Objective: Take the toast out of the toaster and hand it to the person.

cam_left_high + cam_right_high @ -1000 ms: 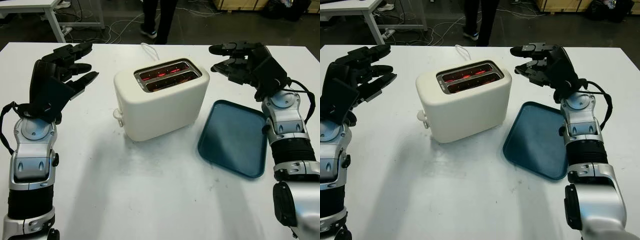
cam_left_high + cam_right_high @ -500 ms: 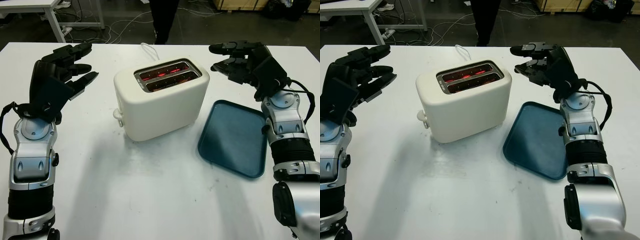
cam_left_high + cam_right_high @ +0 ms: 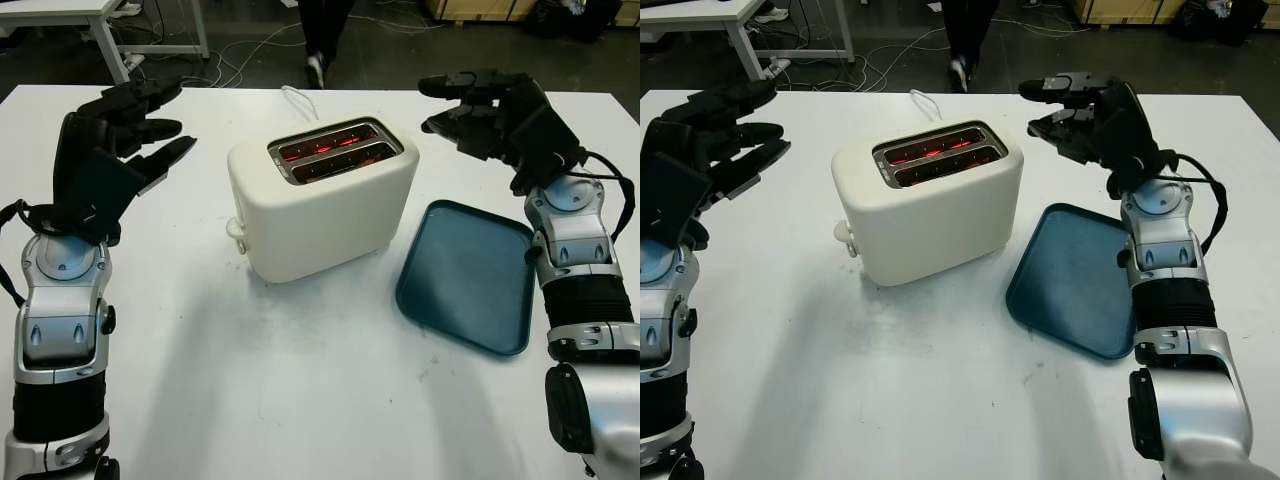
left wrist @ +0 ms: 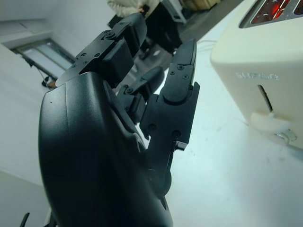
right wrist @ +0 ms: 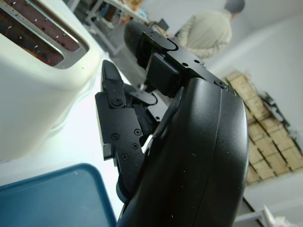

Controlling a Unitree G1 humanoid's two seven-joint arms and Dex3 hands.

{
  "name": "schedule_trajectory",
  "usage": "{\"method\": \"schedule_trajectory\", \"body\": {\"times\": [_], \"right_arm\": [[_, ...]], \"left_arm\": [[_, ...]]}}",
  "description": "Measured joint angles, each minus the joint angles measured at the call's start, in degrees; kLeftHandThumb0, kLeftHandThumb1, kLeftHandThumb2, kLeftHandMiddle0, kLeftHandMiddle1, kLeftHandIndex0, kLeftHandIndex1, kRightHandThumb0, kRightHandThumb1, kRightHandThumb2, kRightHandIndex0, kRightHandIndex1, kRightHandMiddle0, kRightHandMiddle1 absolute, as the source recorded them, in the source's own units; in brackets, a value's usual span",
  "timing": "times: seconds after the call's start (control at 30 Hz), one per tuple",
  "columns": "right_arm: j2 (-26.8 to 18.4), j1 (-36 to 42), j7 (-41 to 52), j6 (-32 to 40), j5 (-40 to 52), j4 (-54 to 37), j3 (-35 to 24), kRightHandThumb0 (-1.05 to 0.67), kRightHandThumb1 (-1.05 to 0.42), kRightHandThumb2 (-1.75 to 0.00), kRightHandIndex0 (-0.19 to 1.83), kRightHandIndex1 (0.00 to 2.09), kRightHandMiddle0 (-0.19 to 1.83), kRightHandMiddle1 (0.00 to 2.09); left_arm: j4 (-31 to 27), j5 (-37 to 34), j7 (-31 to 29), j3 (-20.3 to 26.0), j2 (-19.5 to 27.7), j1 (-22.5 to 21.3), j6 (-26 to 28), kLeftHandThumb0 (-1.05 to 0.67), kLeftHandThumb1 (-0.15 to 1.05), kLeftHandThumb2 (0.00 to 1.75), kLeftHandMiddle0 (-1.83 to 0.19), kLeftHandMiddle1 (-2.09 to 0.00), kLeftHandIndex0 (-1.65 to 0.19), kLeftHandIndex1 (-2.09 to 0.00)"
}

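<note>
Toast is not something you can make out for certain: the toaster's two slots glow red inside, and anything in them sits too deep to tell. Your white desk carries everything, with the cream toaster standing near its middle, slots facing up and its lever knob on the end toward your left arm. A dark blue tray lies just beside the toaster, on your right. Your left hand is raised above the desk well to the toaster's left, open and holding nothing. Your right hand hovers near the toaster's far right corner, above the tray's far edge, also open. A person's legs show beyond the desk's far edge.
</note>
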Motion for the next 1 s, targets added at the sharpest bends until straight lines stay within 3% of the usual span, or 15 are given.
{"method": "schedule_trajectory", "body": {"times": [1.0], "right_arm": [[-0.02,-0.01,0.22,0.73,0.81,1.35,-0.05,-0.17,-0.92,-0.12,0.86,0.59,0.96,0.01]], "left_arm": [[2.79,0.23,0.02,-0.27,0.01,0.00,0.07,-0.30,0.92,0.10,-0.60,-0.55,-0.73,-0.01]]}}
